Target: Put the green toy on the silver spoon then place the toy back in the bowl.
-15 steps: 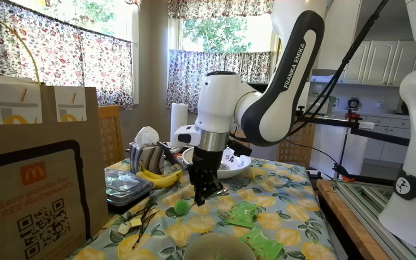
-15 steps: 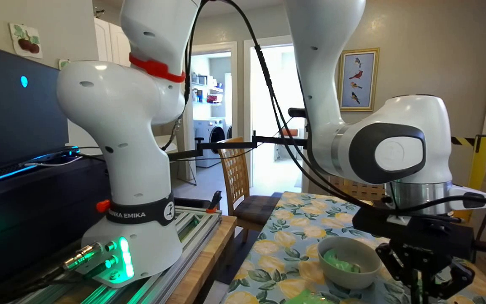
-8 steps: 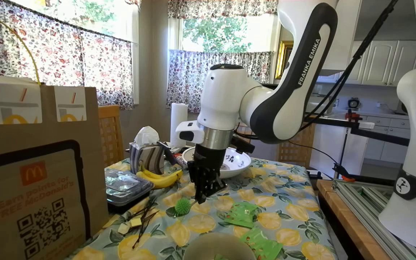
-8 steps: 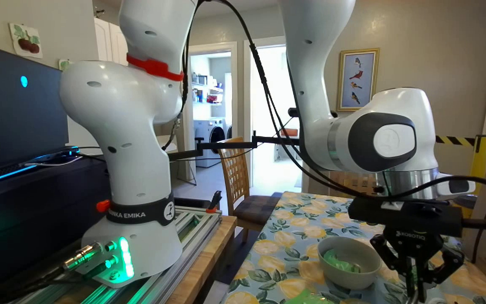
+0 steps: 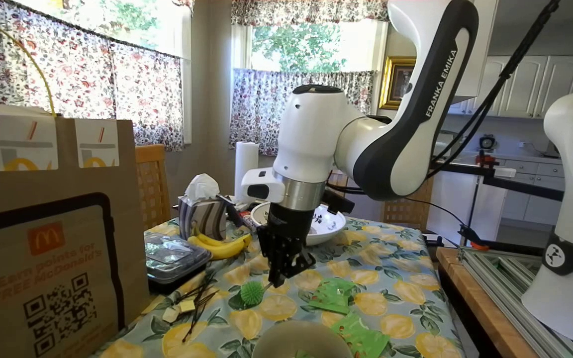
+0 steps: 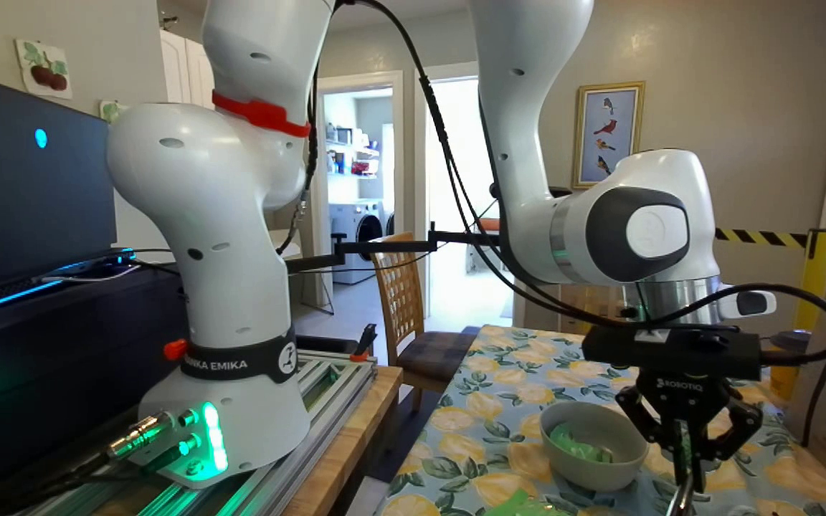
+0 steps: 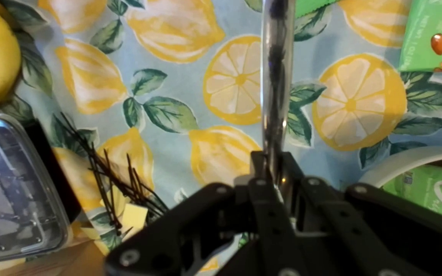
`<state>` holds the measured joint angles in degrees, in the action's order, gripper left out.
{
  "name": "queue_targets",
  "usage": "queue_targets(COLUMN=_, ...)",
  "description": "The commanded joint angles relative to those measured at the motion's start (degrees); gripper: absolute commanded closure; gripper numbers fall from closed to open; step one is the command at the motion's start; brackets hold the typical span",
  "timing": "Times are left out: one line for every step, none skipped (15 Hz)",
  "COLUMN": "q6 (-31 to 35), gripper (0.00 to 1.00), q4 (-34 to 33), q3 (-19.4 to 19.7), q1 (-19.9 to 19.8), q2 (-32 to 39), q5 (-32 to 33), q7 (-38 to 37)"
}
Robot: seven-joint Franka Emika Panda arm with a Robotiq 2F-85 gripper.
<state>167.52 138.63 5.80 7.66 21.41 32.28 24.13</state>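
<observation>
Above the desk [image 5: 406, 248], the tool [image 7: 274, 163] clutched the silver spoon [image 7: 277, 76] — the green toy [image 5: 252, 293] showed at the spoon's end.

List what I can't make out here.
Silver spoon: one end cut off by the top edge, wrist view.
Green ball: it hides whatever lies beneath, in an exterior view.
Big white bowl: partly hidden behind the gripper, in an exterior view.
Plastic box: contents masked by glare, in an exterior view.
</observation>
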Motion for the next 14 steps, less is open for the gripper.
queue_targets(q6=-0.6, gripper=0.97, q4=2.1, q3=0.7, q1=1.4, q2=-2.3, q5=1.4, q7=-0.6)
queue_targets(q6=-0.6, gripper=0.97, q4=2.3, q3=0.7, q1=1.7, q2=-2.3, q5=1.4, q7=-0.6)
queue_targets(q6=-0.6, gripper=0.97, q4=2.3, q3=0.7, q1=2.0, q2=-2.3, q5=1.4, q7=-0.7)
queue_targets(q6=-0.6, gripper=0.97, q4=2.3, q3=0.7, q1=2.3, q2=-2.4, q5=1.5, q7=-0.7)
queue_targets(q6=-0.7, gripper=0.97, q4=2.4, q3=0.8, q1=2.6, q2=-2.4, q5=1.6, q7=-0.7)
queue_targets(q6=-0.7, gripper=0.97, q4=2.4, q3=0.7, q1=2.8, q2=-2.4, q5=1.5, q7=-0.5)
queue_targets(q6=-0.7, gripper=0.97, q4=2.5, q3=0.5, q1=2.9, q2=-2.4, q5=1.4, q7=-0.2)
queue_targets(q6=-0.8, gripper=0.97, q4=2.6, q3=0.4, q1=3.2, q2=-2.5, q5=1.4, q7=-0.1)
queue_targets(q6=-0.9, gripper=0.97, q4=2.7, q3=0.3, q1=3.3, q2=-2.5, q5=1.3, q7=0.0)
queue_targets(q6=-0.9, gripper=0.97, q4=2.8, q3=0.3, q1=3.6, q2=-2.5, q5=1.3, q7=0.1)
queue_targets(q6=-1.0, gripper=0.97, q4=3.0, q3=0.1, q1=3.7, q2=-2.6, q5=1.1, q7=0.3)
queue_targets(q6=-1.0, gripper=0.97, q4=3.1, q3=0.0, q1=3.9, q2=-2.6, q5=1.1, q7=0.4)
queue_targets(q6=-1.0, gripper=0.97, q4=3.4, q3=0.0, q1=4.1, q2=-2.7, q5=1.1, q7=0.4)
queue_targets(q6=-1.0, gripper=0.97, q4=3.6, q3=0.1, q1=4.3, q2=-2.8, q5=1.1, q7=0.3)
